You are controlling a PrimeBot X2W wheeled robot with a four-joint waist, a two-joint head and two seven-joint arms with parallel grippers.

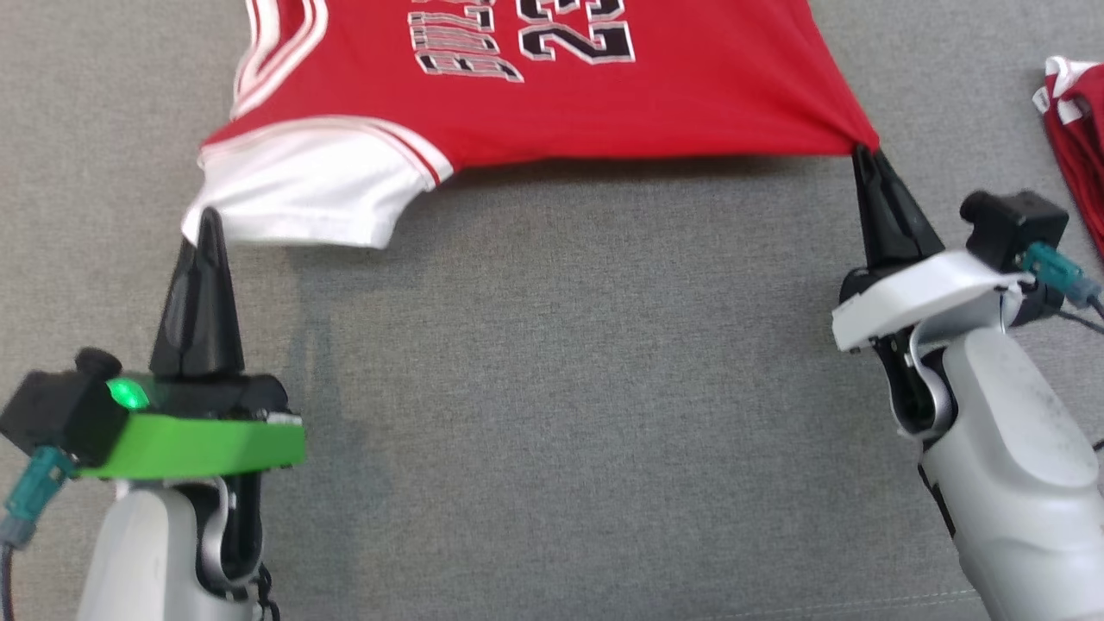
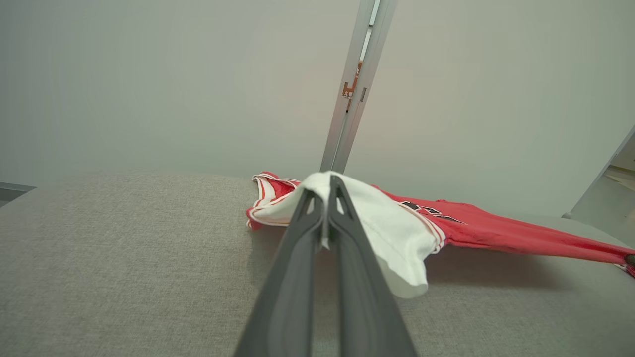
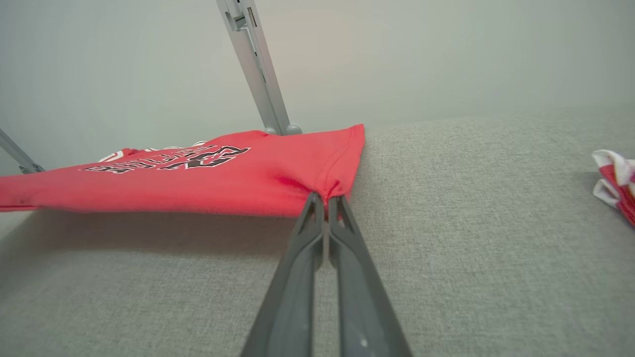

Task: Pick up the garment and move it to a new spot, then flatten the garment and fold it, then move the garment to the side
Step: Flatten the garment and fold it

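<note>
1. A red jersey with a white short sleeve and black-and-white lettering and numbers hangs stretched between the two grippers. It is above a grey cloth surface, lettering facing up.
2. Its near edge is lifted off the surface, and a shadow lies on the cloth below it.
3. The left gripper, the one with the green band, has its two dark fingers pressed together, pinching the edge of the white sleeve. In the left wrist view the white cloth folds over the fingertips.
4. The right gripper, on the white wrist, is likewise pressed together on the red hem corner, which is drawn up into a point.
5. A crumpled red and white garment lies at the right edge of the surface, well apart from the jersey.
6. A pale metal post rises behind the surface, in front of a plain wall.
</note>
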